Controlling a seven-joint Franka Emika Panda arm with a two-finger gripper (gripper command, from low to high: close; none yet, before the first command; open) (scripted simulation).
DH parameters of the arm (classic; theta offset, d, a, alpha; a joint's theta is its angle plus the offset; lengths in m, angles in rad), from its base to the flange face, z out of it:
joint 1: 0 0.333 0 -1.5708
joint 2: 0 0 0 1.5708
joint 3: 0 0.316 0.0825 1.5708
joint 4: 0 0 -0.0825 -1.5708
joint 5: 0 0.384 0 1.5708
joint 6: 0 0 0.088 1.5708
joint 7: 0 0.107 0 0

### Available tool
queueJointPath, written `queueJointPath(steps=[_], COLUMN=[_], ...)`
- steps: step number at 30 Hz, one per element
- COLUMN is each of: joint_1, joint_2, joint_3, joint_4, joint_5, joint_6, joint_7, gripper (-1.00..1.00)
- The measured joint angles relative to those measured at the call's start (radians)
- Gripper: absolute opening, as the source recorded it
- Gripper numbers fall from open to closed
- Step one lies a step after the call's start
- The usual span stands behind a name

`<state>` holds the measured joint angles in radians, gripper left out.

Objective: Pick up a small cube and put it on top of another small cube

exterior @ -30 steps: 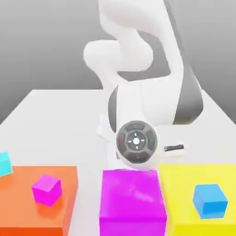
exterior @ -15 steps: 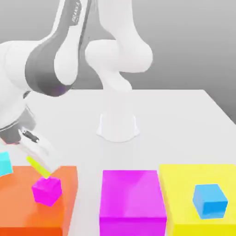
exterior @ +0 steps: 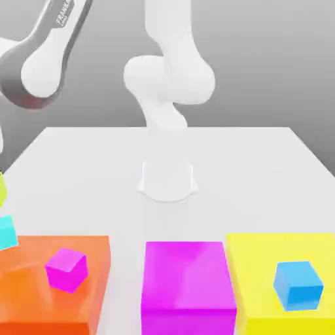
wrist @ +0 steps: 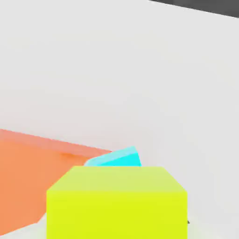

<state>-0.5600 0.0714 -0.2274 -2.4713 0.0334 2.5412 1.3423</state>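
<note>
Fingers are grasping the lime cube; pick-up is looking done. Cyan cube is lying beyond them, stacking and release remaining.

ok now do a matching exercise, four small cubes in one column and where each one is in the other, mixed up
Column 1
1. small lime yellow-green cube
2. small cyan cube
3. small magenta cube
4. small blue cube

Column 2
A. on the big yellow block
B. at the exterior view's left edge, beneath the lime cube in that picture
C. in the end effector's grip
D. on the big orange block

Pairs: 1-C, 2-B, 3-D, 4-A
</note>
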Motion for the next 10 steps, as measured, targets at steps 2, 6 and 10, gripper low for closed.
queueJointPath(steps=[2,6,10], joint_1=[0.000,0.001,-0.002], joint_2=[0.000,0.014,-0.083], joint_3=[0.000,0.001,0.000], joint_4=[0.000,-0.004,0.018], joint_5=[0.000,0.004,-0.036], joint_6=[0.000,0.017,-0.099], joint_7=[0.000,-0.002,0.027], gripper=[1.00,1.00,1.00])
